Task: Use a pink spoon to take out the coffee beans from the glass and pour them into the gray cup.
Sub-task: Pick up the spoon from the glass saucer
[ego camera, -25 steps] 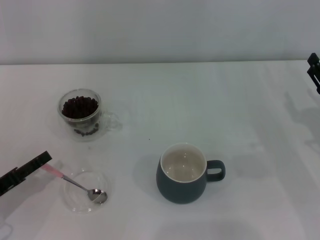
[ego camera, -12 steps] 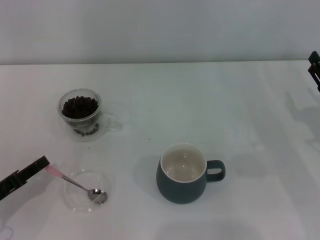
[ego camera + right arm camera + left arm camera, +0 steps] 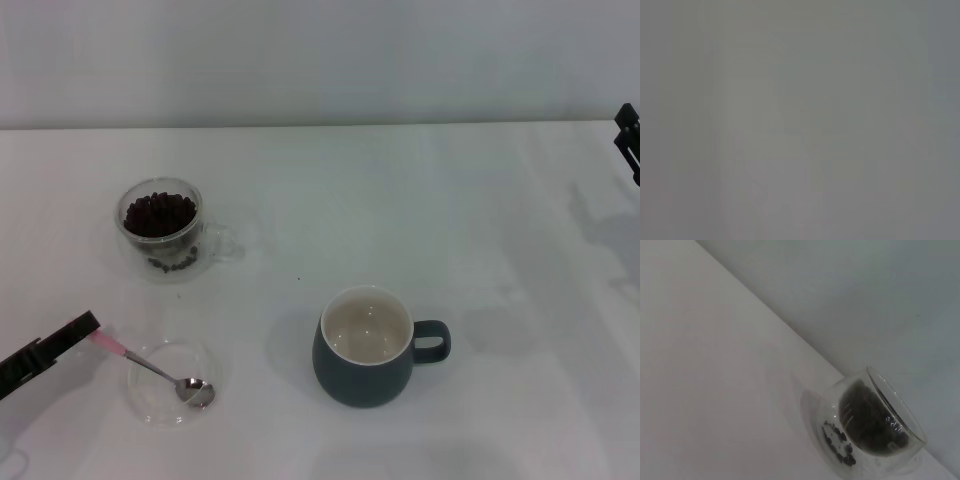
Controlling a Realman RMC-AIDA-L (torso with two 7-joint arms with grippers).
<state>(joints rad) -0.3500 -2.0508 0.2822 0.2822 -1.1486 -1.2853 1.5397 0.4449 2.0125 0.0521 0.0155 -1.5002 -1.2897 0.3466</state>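
Head view: white table, plain gray wall behind; claw states can't tell.

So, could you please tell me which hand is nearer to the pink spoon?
Left. The left hand is at the pink spoon, by its handle tip; the right hand sits at the table's far right edge.

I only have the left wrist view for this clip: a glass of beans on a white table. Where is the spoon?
Observer: The pink spoon lies with its bowl in a shallow clear dish, nearer the robot than the glass.
Operator: Is the left gripper on it?
Observer: The left gripper is at the pink handle's tip; a grasp isn't clear.
Operator: And the mug?
Observer: The gray cup stands empty, to the dish's right.
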